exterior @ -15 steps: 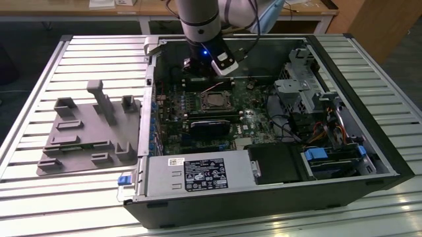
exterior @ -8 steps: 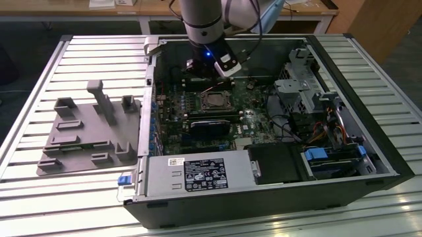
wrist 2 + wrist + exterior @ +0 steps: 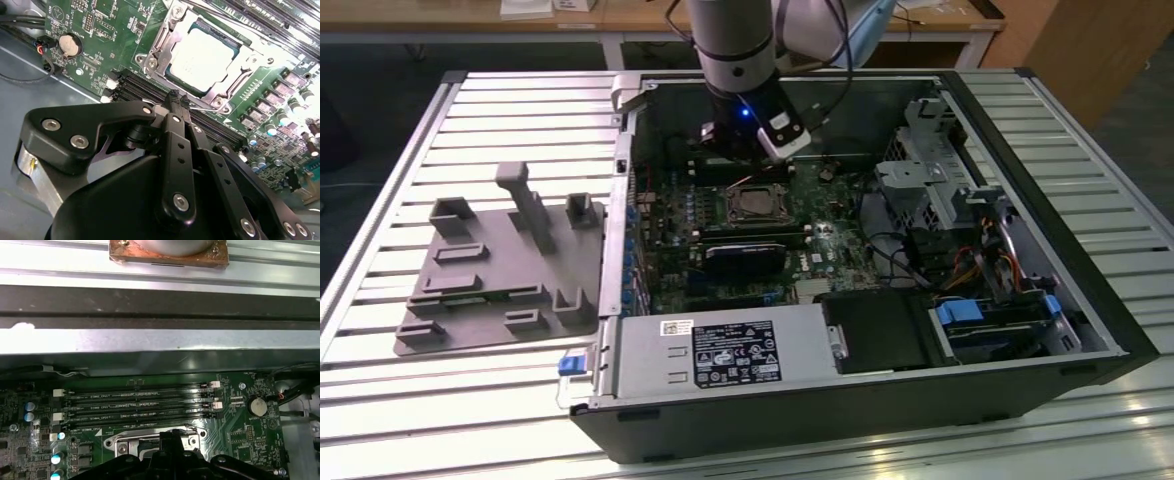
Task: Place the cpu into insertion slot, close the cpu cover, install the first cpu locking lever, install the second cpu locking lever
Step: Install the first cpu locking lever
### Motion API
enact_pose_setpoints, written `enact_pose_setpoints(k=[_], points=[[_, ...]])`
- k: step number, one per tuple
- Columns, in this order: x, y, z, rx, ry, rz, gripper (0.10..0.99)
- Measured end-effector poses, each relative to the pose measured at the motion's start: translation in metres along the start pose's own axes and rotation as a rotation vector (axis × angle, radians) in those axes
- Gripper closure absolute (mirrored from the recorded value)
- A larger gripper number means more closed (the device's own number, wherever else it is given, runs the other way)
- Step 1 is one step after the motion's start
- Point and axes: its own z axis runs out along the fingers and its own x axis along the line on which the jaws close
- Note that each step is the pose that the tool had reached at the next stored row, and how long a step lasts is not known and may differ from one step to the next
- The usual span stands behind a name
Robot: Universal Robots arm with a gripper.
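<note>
Gripper [image 3: 176, 100] fingertips together, tip at the near edge of the insertion slot [image 3: 150, 62], just beside the memory slots [image 3: 135, 87]. The cpu [image 3: 204, 59] sits seated, the cpu cover [image 3: 240, 65] down over it. Keep your push on the locking lever [image 3: 215, 108] low and steady, likely toward its hook. Stay off the board [image 3: 100, 20].

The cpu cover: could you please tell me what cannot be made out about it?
First wrist view: the cpu cover is mostly hidden behind the claw.
Second wrist view: the claw hides part of its near edge, so latching is unclear.
Exterior view: the insertion slot is too small for detail.
</note>
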Motion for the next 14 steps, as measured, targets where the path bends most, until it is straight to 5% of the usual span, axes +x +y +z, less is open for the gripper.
enact_pose_setpoints(k=[14], points=[[0.0009, 0.006, 0.0075, 0.002, -0.0024, 0.012, 0.984]])
